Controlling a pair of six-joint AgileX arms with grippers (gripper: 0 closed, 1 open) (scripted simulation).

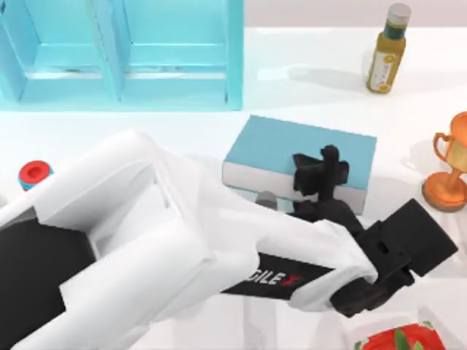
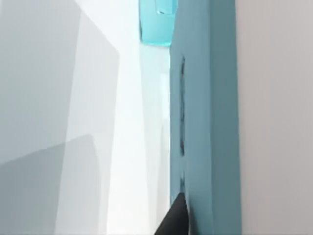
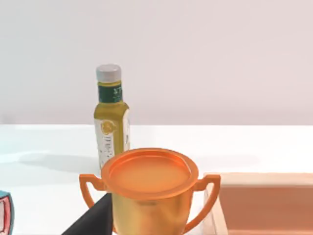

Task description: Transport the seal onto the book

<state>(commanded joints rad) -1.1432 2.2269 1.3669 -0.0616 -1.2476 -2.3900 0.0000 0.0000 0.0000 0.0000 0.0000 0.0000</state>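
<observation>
My left gripper [image 1: 321, 175] hangs over the near edge of the book [image 1: 277, 142], which lies mid-table before the blue shelf [image 1: 124, 55]; I cannot tell how its jaws stand, nor where the seal is.

An orange trophy cup [image 3: 150, 188] stands close up on the white table [image 3: 254, 144]. Behind it, at about 11 o'clock, is a yellow oil bottle [image 3: 111, 117] with a grey cap. A pale orange tray [image 3: 266, 203] sits at the cup's 3 o'clock. A dark finger [image 3: 95, 218] pokes in at 7 o'clock.
</observation>
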